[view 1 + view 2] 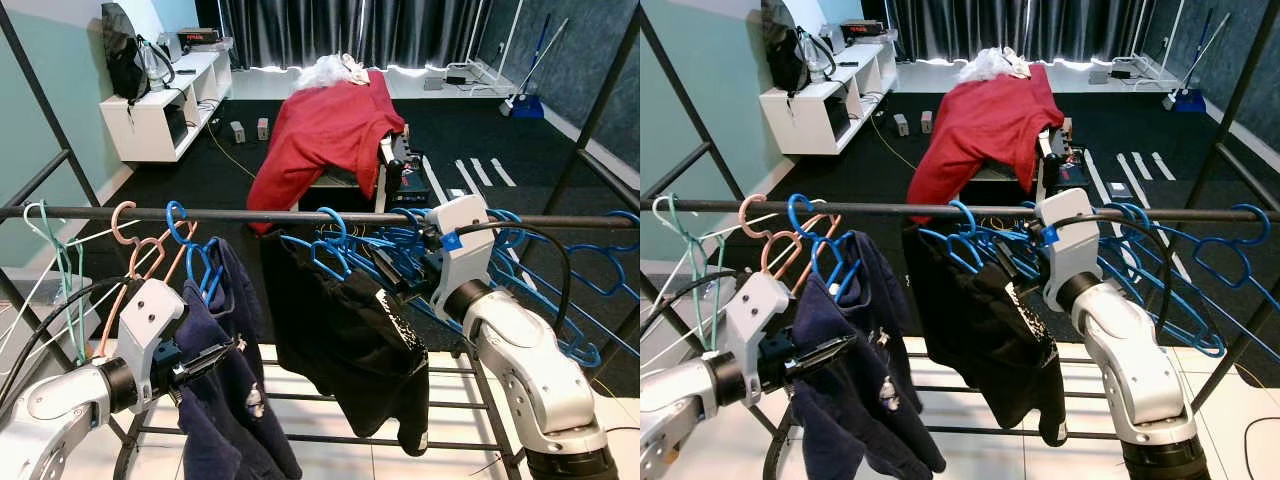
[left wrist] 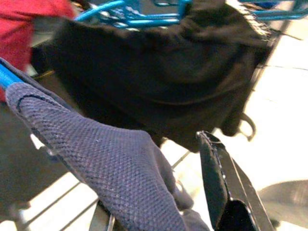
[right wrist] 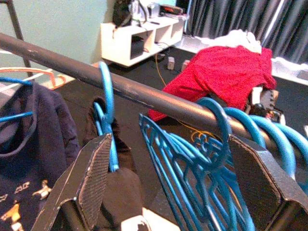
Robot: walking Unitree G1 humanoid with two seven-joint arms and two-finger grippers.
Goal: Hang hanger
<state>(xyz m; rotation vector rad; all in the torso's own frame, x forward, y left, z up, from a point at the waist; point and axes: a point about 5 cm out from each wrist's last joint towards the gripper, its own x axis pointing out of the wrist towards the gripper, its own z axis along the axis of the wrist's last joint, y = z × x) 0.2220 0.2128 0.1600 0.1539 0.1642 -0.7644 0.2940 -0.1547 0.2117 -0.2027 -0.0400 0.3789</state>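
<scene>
A dark rail (image 1: 300,214) of a clothes rack runs across in front of me. A blue hanger (image 3: 108,96) carrying a black garment (image 1: 345,340) hangs on it by its hook. My right gripper (image 3: 175,185) is open just below the rail, its fingers (image 3: 91,178) on either side of the blue hangers beside that one. Low on the left, my left gripper (image 1: 215,355) is shut on the navy garment (image 1: 225,400), which hangs from another blue hanger (image 1: 185,235). Navy cloth (image 2: 110,163) covers one of its fingers.
A green hanger (image 1: 55,240) and a pink hanger (image 1: 130,235) hang at the rail's left end. Several bare blue hangers (image 1: 560,270) crowd the right. Lower rack bars (image 1: 300,400) cross beneath. Beyond are a red cloth (image 1: 325,130) and a white shelf (image 1: 165,100).
</scene>
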